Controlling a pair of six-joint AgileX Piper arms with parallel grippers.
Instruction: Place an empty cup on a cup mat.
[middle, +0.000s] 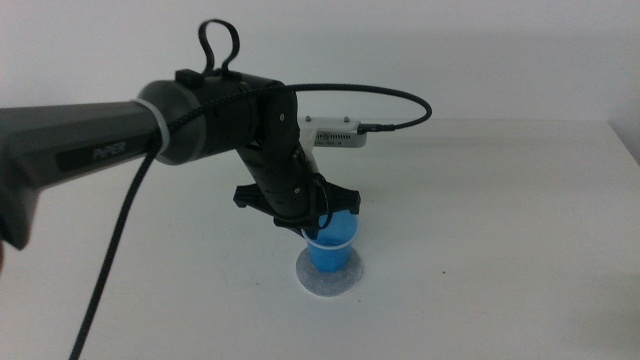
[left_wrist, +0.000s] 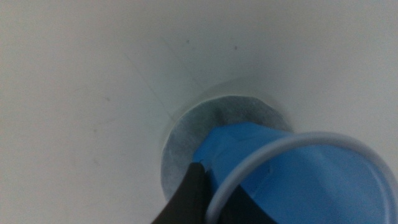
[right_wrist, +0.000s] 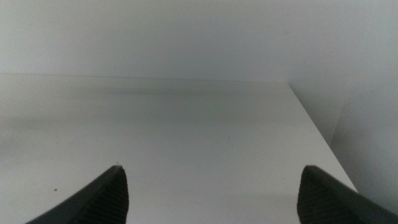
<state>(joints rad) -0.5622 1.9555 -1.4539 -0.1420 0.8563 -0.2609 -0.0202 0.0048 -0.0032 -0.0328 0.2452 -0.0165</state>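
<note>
Coming in from the left side of the counter: left gripper (middle: 318, 222), down at the cup (middle: 333, 243), clamped on its rim. Only from the middle view: whole arm, cable looping over it, blue cup upright on the mat (middle: 330, 277), roughly mid-counter, a little toward the near edge. Pale small box (middle: 335, 133) with a cable mounted on the arm, above the cup.

Only from the left wrist view: close look at the cup (left_wrist: 292, 174), one dark jaw pressed against its outer wall just under the pale rim, other jaw inside the rim. Grey speckled mat (left_wrist: 193, 134) peeking out beneath the base. Inside of the cup blue, nothing else in it.

Over on the right: right gripper (right_wrist: 211, 193) seen in its own wrist view alone, jaws spread wide, holding nothing, over bare counter (right_wrist: 186, 137) well short of the far right corner.
</note>
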